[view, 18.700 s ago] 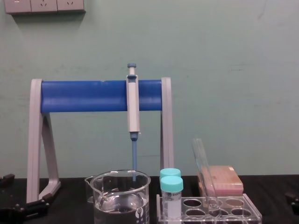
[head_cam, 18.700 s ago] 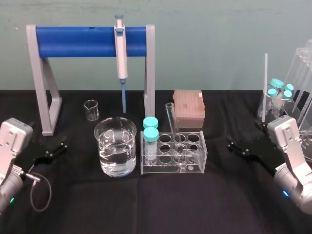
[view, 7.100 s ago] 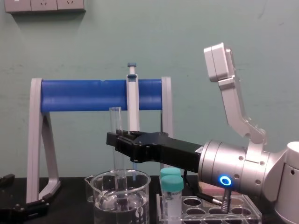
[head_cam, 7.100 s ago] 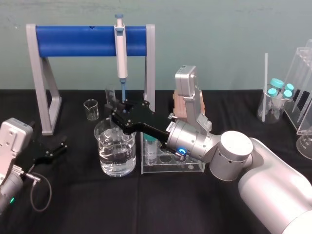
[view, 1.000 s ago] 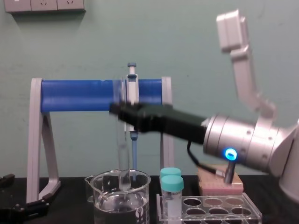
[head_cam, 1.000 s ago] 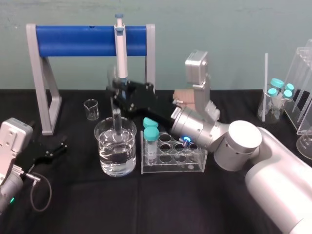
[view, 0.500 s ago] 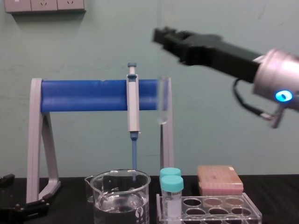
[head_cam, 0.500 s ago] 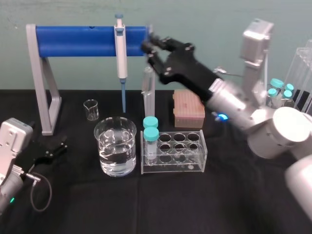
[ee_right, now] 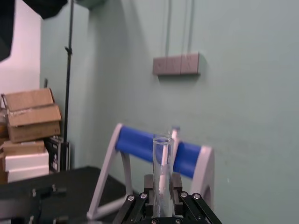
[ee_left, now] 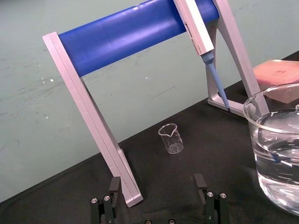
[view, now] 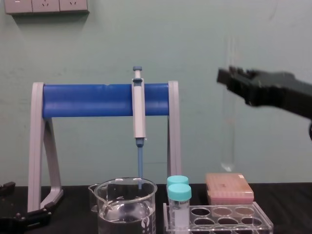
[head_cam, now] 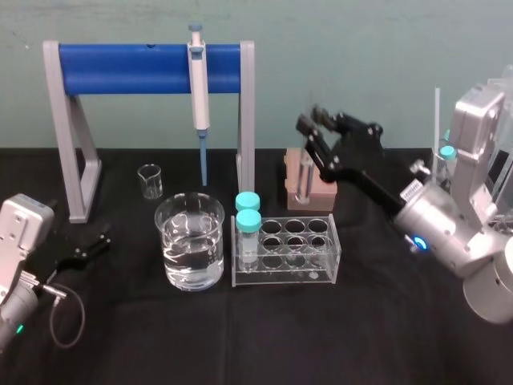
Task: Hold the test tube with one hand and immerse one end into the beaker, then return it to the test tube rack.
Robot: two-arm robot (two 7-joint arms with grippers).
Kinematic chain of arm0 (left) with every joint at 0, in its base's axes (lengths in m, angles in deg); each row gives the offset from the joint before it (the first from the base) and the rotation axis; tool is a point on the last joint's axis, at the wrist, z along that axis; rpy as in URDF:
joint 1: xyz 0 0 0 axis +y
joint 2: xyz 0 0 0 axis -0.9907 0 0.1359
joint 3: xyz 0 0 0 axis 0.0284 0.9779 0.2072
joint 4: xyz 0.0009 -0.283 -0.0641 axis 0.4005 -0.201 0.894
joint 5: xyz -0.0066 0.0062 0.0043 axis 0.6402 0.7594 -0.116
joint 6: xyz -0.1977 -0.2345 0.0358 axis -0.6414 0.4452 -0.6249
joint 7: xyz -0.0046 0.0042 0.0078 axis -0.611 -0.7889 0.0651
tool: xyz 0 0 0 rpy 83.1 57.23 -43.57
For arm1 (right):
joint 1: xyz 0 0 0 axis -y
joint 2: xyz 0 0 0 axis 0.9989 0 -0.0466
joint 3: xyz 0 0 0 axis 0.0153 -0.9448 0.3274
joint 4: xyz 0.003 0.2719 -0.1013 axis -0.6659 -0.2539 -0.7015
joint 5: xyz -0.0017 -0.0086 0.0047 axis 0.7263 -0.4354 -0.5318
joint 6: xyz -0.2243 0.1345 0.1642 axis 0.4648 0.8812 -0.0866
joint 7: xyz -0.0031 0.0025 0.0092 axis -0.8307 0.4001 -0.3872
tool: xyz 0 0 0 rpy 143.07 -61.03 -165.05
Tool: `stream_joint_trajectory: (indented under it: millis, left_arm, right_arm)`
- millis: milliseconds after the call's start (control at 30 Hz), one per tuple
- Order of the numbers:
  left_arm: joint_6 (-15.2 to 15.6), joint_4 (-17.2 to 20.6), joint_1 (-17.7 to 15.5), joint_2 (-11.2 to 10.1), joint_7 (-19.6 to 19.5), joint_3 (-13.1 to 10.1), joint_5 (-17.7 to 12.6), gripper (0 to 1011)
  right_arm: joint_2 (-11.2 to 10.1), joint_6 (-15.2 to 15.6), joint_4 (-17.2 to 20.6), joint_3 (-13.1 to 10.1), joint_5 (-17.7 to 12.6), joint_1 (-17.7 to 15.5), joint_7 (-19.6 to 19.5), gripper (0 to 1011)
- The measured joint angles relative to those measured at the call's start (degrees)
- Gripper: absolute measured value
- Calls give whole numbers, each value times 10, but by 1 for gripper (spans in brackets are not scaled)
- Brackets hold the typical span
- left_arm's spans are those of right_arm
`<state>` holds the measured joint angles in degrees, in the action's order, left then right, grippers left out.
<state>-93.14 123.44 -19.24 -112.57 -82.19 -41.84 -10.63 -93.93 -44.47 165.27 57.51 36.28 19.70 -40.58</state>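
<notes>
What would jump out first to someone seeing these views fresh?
The right pincer, raised right of the blue stand, is shut on the test tube, which hangs upright in the air above the pink box behind the test tube rack. The beaker of water stands left of the rack, and the left pincer lies open on the table at far left.

Mid-tabletop, the beaker (head_cam: 191, 241) stands just left of the test tube rack (head_cam: 284, 273). Behind the rack sits a box (head_cam: 321, 196), the test tube (head_cam: 302, 184) above it; a pipette stand (head_cam: 136, 68) lines the far edge.
</notes>
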Motion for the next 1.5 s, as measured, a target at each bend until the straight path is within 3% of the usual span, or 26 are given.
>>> stream_joint_trajectory:
  millis: [200,500,1000,1500]
  left_arm:
    - [0,0,0,0,0,0,0,1000]
    - [0,0,0,0,0,0,0,1000]
    - [0,0,0,0,0,0,0,1000]
    - [0,0,0,0,0,0,0,1000]
  right_arm:
    - [-3,17,-1,-5,3,-26,-5,228]
    - [2,21,-25,-4,10,-35,-4,228]
    - [29,-30,-65,-6,6,-35,18,228]
    - [45,-41,-107,-3,15,-16,24,228]
